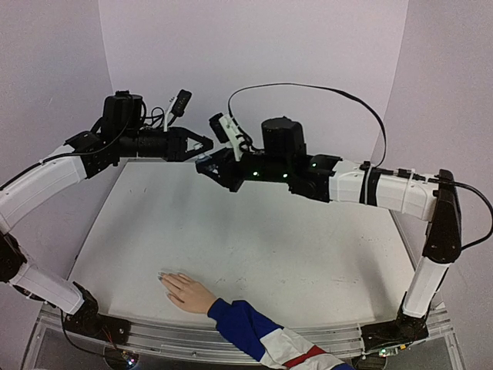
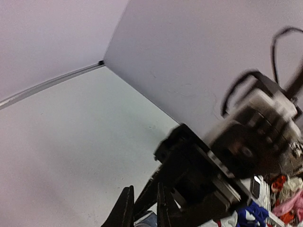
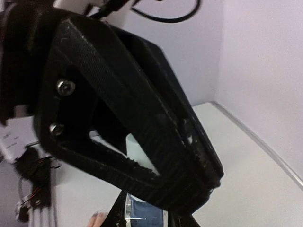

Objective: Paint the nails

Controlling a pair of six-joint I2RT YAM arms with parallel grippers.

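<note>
Stood bolted at the near corners of the table (image 1: 269,239), bent at the elbows, and met high above its far side. Held the left forearm level and pointing right, the left gripper (image 1: 206,144) tip to tip with the right gripper (image 1: 203,163). Held the right upper arm tall and nearly upright, the forearm level and reaching left, the wrist tipped slightly down. Pinched a small blue bottle (image 3: 144,213) upright between the right fingers (image 3: 116,218), clenched on its body. Gripped the white cap (image 3: 136,150) with the left jaws, drawn in to a narrow gap around it; viewed from the right wrist through the black frame of the left fingers. Found the hand (image 1: 189,291) flat on the table near the front edge, palm down, fingers pointing left, sleeve (image 1: 254,331) running off to the right. Found the nails (image 1: 162,277) at its fingertips, well apart from both grippers and far below them. Could not tell any paint on them at that size.
</note>
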